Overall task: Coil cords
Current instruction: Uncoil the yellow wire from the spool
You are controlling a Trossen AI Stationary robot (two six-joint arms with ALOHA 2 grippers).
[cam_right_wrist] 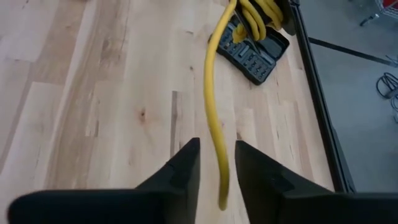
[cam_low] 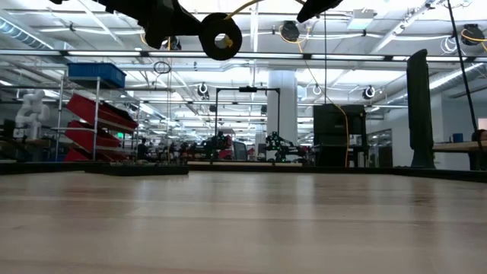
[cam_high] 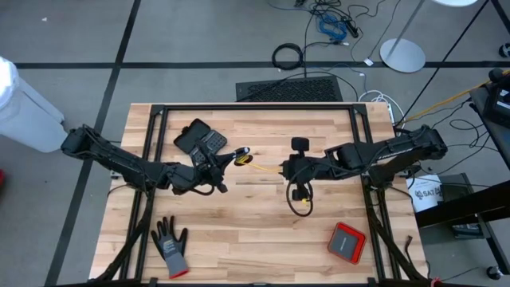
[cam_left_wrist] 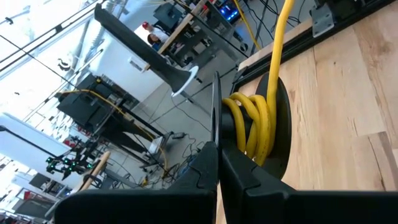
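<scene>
The yellow cord is wound in several turns (cam_left_wrist: 255, 121) on a small black round part (cam_low: 221, 36), held up above the table's middle. My left gripper (cam_high: 227, 158) comes from the left and is shut on that round part. From the turns one strand (cam_high: 267, 167) runs toward my right gripper (cam_high: 287, 169). In the right wrist view this strand (cam_right_wrist: 216, 124) passes through the gap of my open right gripper (cam_right_wrist: 217, 163) with room on both sides. No more yellow cord shows nearer the table's near edge. My left gripper pinches a thin black disc (cam_left_wrist: 215, 124) of the round part between its two fingers, at the disc's rim. The fingers point level, toward the table's right. The round part is lifted clear of the table, with the yellow turns beside the fingers.
A black keypad-like device (cam_high: 199, 137) lies on the wood behind the left gripper. A grey glove (cam_high: 170, 247) lies at the near left and a red box (cam_high: 347, 241) at the near right. Black frame rails (cam_high: 255, 107) run along the table's far edge and sides.
</scene>
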